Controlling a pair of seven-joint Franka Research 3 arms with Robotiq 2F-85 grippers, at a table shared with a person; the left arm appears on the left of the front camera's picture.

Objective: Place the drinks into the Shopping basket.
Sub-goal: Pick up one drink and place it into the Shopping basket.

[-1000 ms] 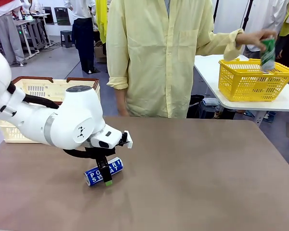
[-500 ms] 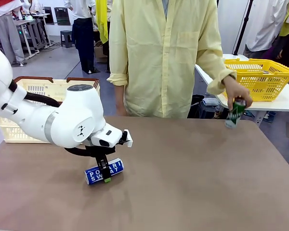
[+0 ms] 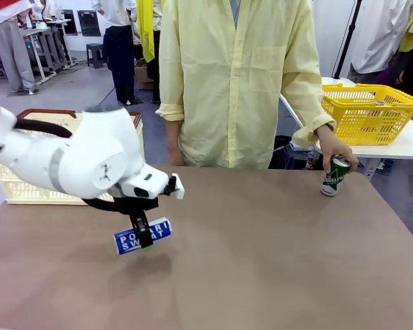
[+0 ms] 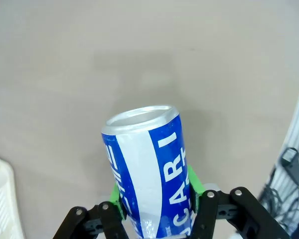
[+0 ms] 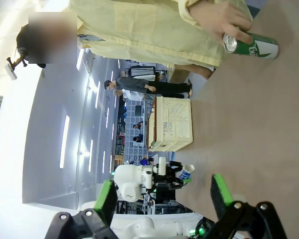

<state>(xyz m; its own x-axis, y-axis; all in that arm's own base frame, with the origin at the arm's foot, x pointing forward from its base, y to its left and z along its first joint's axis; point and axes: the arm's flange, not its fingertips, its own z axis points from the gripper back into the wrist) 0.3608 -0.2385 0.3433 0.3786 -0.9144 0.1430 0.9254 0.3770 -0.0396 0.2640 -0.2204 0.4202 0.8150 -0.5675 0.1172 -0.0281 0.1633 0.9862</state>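
Note:
A blue drink can (image 3: pixel 142 236) with white lettering hangs sideways a little above the brown table, and my left gripper (image 3: pixel 144 240) is shut on its middle. In the left wrist view the same blue can (image 4: pixel 148 164) sits between the green pads (image 4: pixel 195 185) of the left gripper (image 4: pixel 157 201). At the table's far right a person's hand (image 3: pixel 334 147) holds a green can (image 3: pixel 334 177) upright on the tabletop. The cream Shopping basket (image 3: pixel 27 187) stands at the far left behind my left arm. My right gripper (image 5: pixel 163 196) stands open with nothing in it. Farther off it sees the green can (image 5: pixel 254 46) and the Shopping basket (image 5: pixel 172 124).
A yellow mesh basket (image 3: pixel 370 113) stands on a white side table (image 3: pixel 406 148) at the back right. The person in a yellow shirt (image 3: pixel 234 75) stands at the table's far edge. The brown tabletop (image 3: pixel 261 254) between the two cans is bare.
My left gripper shut on the blue can and raised it off the table. The person's hand carried the green can from above the yellow basket down onto the table's far right.

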